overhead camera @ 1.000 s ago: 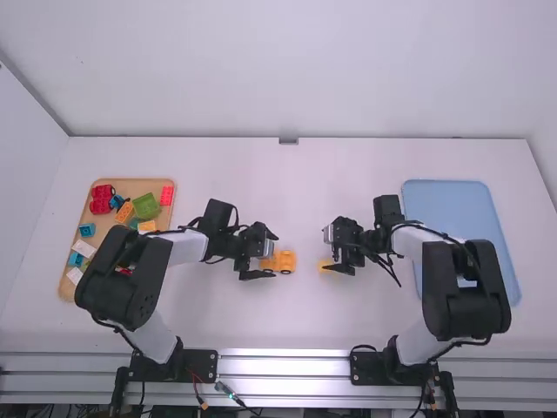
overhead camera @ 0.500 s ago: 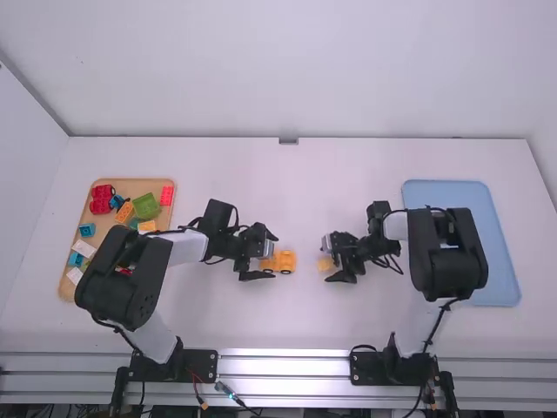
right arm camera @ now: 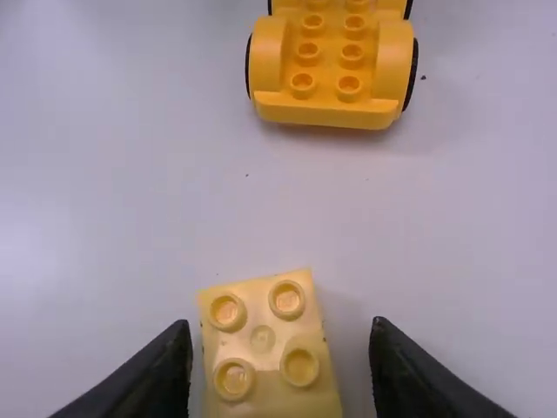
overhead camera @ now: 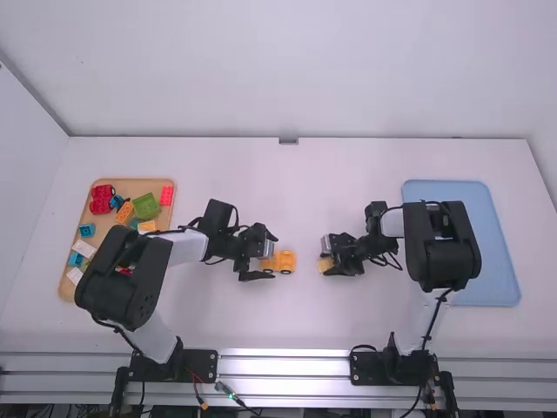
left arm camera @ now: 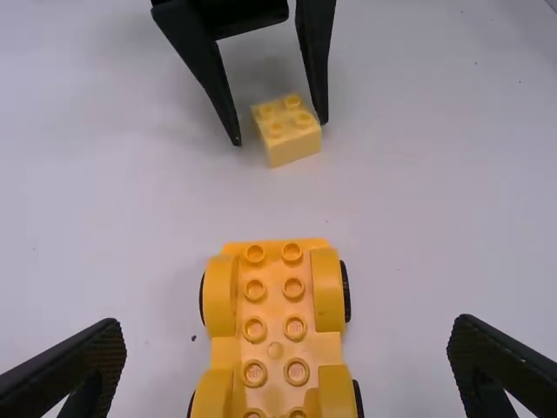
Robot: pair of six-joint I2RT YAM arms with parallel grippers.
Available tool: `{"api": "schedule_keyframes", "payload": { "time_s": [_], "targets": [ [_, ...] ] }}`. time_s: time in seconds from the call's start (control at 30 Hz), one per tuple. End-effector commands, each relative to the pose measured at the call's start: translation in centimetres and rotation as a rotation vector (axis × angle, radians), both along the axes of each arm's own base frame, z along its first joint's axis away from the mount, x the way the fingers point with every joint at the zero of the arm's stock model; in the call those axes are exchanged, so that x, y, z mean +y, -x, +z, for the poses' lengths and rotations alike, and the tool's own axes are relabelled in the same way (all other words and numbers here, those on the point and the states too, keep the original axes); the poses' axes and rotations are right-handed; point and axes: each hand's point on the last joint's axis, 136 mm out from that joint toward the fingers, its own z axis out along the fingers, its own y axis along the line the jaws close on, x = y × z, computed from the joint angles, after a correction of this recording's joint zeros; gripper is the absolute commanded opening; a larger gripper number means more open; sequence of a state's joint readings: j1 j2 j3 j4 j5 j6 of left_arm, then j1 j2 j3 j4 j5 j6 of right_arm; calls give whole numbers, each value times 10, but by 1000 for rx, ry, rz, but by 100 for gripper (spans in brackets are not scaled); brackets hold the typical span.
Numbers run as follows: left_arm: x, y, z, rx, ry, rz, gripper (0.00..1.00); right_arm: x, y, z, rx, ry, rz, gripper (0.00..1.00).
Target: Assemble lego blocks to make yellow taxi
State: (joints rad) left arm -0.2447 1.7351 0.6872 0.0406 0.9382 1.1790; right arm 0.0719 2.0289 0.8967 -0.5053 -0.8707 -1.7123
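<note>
Left gripper (overhead camera: 274, 254) stands open around the rear of the yellow wheeled base (overhead camera: 284, 261), left of the table's middle. In the left wrist view, left gripper (left arm camera: 287, 340) has its fingers wide apart on either side of the base (left arm camera: 274, 348), touching neither side. Right gripper (overhead camera: 326, 259) is low over the pale yellow block (overhead camera: 325, 264). In the right wrist view, right gripper (right arm camera: 281, 340) is open, the block (right arm camera: 263, 340) between its fingers with small gaps. The block, a two-by-two with studs up, lies apart from the base, slightly turned.
A wooden tray (overhead camera: 133, 188) at the far left holds several red, blue, green, orange and white blocks, partly behind the left arm. At the right, a light blue tray (overhead camera: 496, 261) lies partly under the right arm.
My right gripper has come down to the pale block, and its fingers have drawn closer together. The left arm has kept still.
</note>
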Motion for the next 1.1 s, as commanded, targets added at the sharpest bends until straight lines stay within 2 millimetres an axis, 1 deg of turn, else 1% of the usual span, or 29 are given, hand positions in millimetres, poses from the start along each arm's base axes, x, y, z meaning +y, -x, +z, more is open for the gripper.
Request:
{"api": "schedule_keyframes", "payload": {
  "time_s": [0.0,0.03,0.17,0.27,0.47,0.5,0.6,0.63,0.77,0.83,0.87,0.9,1.07],
  "targets": [
    [1,-5,3,-14,9,-3,99,0,-1,-2,8,1,3,47],
    [2,-6,1,-16,1,1,99,0,0,-2,11,5,3,44],
    [4,-6,-2,-11,-22,11,99,-1,3,-1,28,5,4,38],
    [4,-4,-3,-2,-21,10,99,1,1,1,42,-6,-13,24],
    [4,-5,-5,2,-19,8,99,3,1,3,49,-19,-19,24],
    [4,-4,-7,7,-20,8,99,3,0,5,55,-24,-22,21],
    [4,-4,-12,16,-22,7,99,7,-2,15,86,-50,-31,21],
    [4,-4,-16,24,-24,8,99,8,-5,23,102,-66,-34,19],
    [3,-7,-25,21,-22,7,99,14,-11,44,150,-92,-35,18],
    [2,-8,-28,18,-19,6,99,23,-16,54,147,-124,-22,16],
    [2,-8,-28,18,-19,7,99,25,-16,55,144,-128,-20,17],
    [3,-8,-28,19,-19,7,99,28,-18,58,137,-143,-16,19],
    [2,-8,-29,20,-20,7,99,40,-21,76,117,-224,-12,15]
  ]
}}
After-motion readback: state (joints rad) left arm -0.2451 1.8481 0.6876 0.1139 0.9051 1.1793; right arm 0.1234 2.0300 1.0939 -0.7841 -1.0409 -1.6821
